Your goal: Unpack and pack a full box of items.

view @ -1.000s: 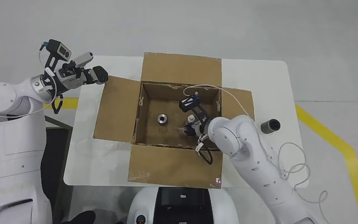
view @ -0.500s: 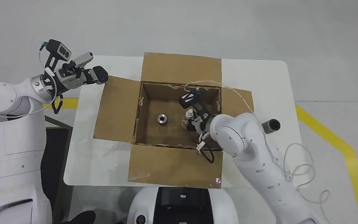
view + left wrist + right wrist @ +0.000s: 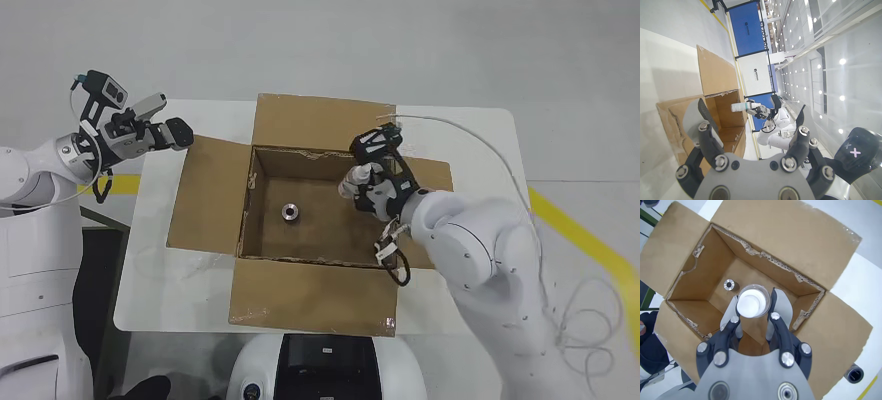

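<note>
Top view puts the unpacking partway. The right tool [image 3: 366, 186] is clamped on a white bottle [image 3: 752, 303], held above the box [image 3: 325, 120] near its right wall. A dark cylinder [image 3: 853, 373] already lies out on the table [image 3: 160, 280], and a metal cylinder [image 3: 289, 211] is still on the box floor. Repacking looks not yet begun. The left tool [image 3: 178, 134] hangs with fingers apart near the table's far left corner. A second ago the right tool was down inside the box; it has since risen with the bottle, while the left arm has kept still.
</note>
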